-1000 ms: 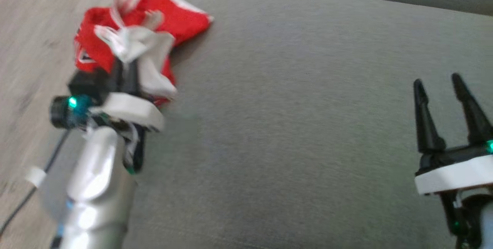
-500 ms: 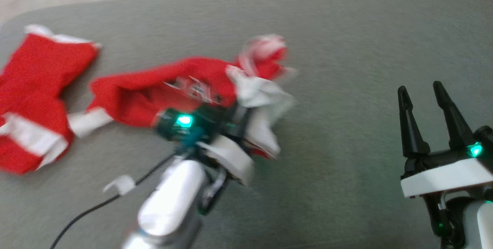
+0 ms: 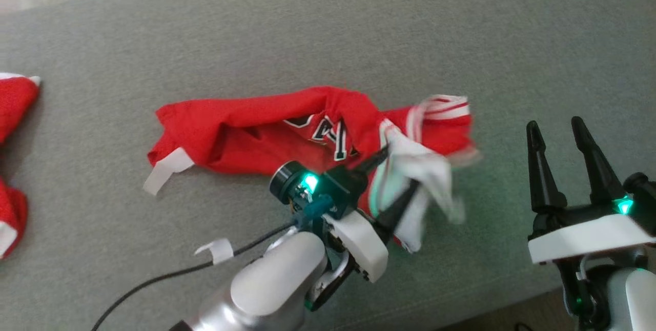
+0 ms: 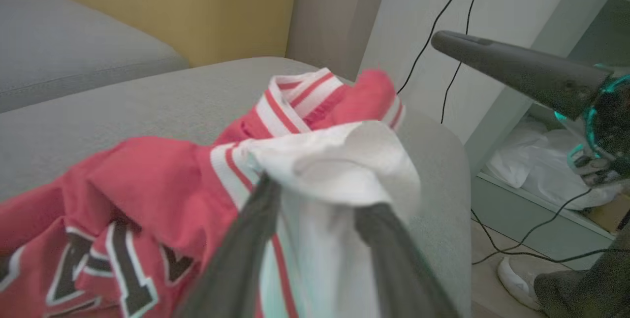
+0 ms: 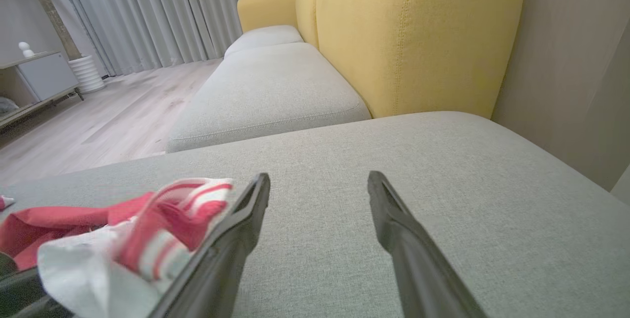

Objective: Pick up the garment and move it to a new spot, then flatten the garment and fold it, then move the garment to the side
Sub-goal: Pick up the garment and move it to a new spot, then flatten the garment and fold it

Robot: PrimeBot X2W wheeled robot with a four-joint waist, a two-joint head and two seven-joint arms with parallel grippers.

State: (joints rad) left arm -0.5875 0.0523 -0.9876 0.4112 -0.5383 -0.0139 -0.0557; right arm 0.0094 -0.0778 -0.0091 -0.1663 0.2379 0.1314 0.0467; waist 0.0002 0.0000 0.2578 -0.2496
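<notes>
Head view: the garment point(image 3: 246, 131), red with white trim, lies bunched across the middle of the grey cushion point(image 3: 359, 39). Its white end is draped over the left gripper point(image 3: 401, 168), whose fingers stand apart with the cloth between them rather than pinched. The right gripper point(image 3: 554, 125) is spread wide and holds nothing, just right of that end. The likely trouble is that the loose cloth catches on a fingertip when the arm pulls away, which would drag the heap into a worse tangle. The white end also sits toward the cushion's near edge, so a careless tug could pull it over. A second red piece point(image 3: 13, 100) lies well apart at the left edge, and a cable point(image 3: 154, 282) trails from the left arm.

Left wrist view: white cloth bridges the parted fingers of the left gripper point(image 4: 320, 195), with the garment point(image 4: 147, 180) folded red behind it. One finger of the right gripper point(image 4: 517, 72) points in close, so the arms could clash. A shelf point(image 4: 541, 170) and wall cables point(image 4: 443, 37) lie beyond.

Right wrist view: the right gripper point(image 5: 319, 176) is wide open above bare grey weave, with the garment point(image 5: 147, 229) to its left. There is a yellow backrest point(image 5: 418, 37), curtains point(image 5: 172, 13) and a wood floor point(image 5: 98, 121).
</notes>
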